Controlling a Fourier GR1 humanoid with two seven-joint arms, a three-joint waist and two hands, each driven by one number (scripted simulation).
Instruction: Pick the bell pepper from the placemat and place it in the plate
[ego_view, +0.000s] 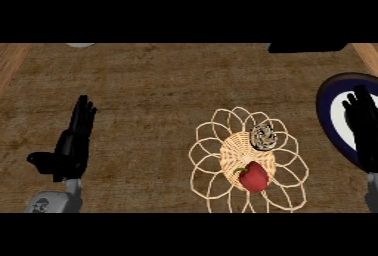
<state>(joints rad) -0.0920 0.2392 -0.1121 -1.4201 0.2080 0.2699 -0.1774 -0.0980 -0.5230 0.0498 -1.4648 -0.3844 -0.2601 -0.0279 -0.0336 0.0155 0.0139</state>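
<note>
— Right hand (363, 131) status?
— Fingers straight, apart, hovering over my navy-rimmed plate (326, 102) at three o'clock. Left hand (72, 142) rests open at nine.
— Bell pepper (253, 177)?
— Red, on the woven placemat (247, 160) at five o'clock, just below a round speckled object (263, 136).

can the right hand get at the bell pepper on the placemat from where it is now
Probably yes. The right hand is open over the plate, just right of the placemat. The bell pepper lies uncovered on the mat, with nothing between it and the hand; the small round object sits behind it, out of the way.
</note>
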